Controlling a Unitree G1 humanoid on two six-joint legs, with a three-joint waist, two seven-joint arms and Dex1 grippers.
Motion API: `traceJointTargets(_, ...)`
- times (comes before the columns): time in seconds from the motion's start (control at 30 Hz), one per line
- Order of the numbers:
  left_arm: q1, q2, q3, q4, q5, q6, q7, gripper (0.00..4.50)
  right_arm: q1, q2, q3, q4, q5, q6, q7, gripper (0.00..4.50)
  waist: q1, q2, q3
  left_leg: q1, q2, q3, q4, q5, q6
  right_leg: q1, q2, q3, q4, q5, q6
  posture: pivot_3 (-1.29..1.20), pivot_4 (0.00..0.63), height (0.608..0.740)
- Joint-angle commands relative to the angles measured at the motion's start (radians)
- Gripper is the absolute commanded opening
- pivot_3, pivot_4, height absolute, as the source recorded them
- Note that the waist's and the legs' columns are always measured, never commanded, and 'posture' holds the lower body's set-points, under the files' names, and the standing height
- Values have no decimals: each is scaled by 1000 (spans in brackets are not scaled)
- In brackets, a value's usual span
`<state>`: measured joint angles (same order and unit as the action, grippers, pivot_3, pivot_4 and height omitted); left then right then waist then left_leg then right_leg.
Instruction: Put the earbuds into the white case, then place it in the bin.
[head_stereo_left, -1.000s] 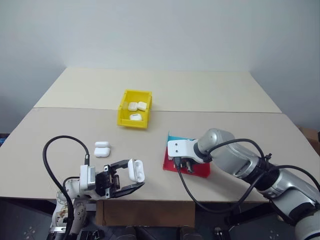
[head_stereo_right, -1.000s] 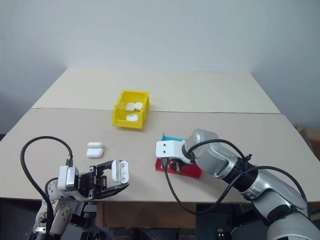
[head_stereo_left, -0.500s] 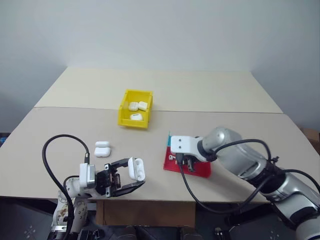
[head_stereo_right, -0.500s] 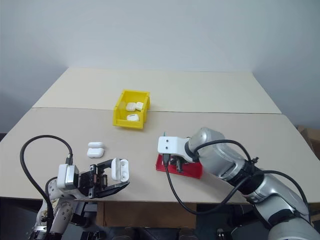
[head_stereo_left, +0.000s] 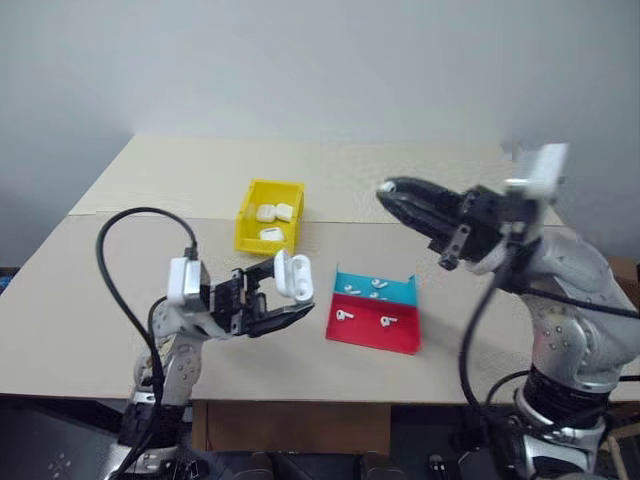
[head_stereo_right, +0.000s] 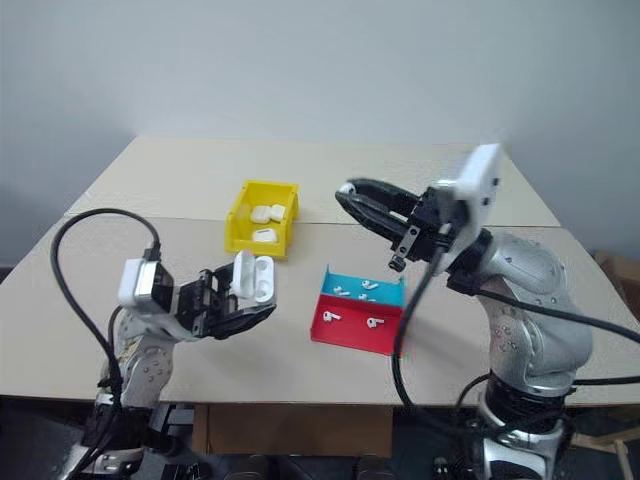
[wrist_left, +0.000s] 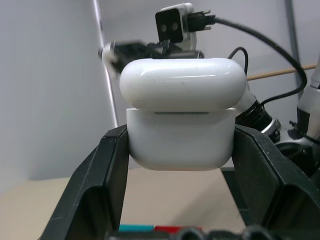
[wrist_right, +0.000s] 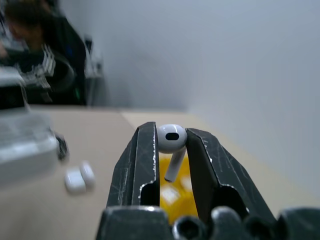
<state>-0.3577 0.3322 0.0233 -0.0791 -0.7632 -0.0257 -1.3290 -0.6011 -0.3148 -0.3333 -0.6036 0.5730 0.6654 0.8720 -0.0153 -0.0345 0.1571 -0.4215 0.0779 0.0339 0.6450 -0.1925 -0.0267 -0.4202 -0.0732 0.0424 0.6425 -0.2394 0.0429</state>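
Open white case (wrist_left: 182, 117), pinched earbud (wrist_right: 171, 139)

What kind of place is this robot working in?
Probably a robot test lab: a plain beige table against a bare wall, a yellow bin of white cases, and a red and teal tray of earbuds laid out for sorting.

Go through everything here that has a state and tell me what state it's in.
Held case: lid open, gripped by left gripper.
Right gripper: shut on an earbud.
Bin: holds three cases.
Trays: loose earbuds inside.
Table case: one, lying closed.
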Motion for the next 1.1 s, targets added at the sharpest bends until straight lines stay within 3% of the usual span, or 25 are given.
traceJointTargets(0.03, -58, -36, -42, 8, 28, 17, 12, 2781, 28, 32, -22, -41, 127, -116, -2, 766, 1, 0, 0, 0, 0, 0, 0, 0, 0, 1, 0, 0, 0, 0, 0, 0, 150, 740)
traceJointTargets(0.43, -98, -72, -37, -4, 41, 39, 48, 2781, 155, 31, 189, 56, 97, -360, 84, 766, -1, 0, 0, 1, 0, 0, 0, 0, 0, 1, 0, 0, 0, 0, 0, 0, 150, 740)
traceJointTargets(1.1, -55, -32, -21, -36, 13, 74, 5, 2781, 120, -17, 326, 170, 46, -495, 115, 766, 0, 0, 0, 1, 0, 0, 0, 0, 0, 0, 0, 0, 0, 0, 0, 0, 150, 740)
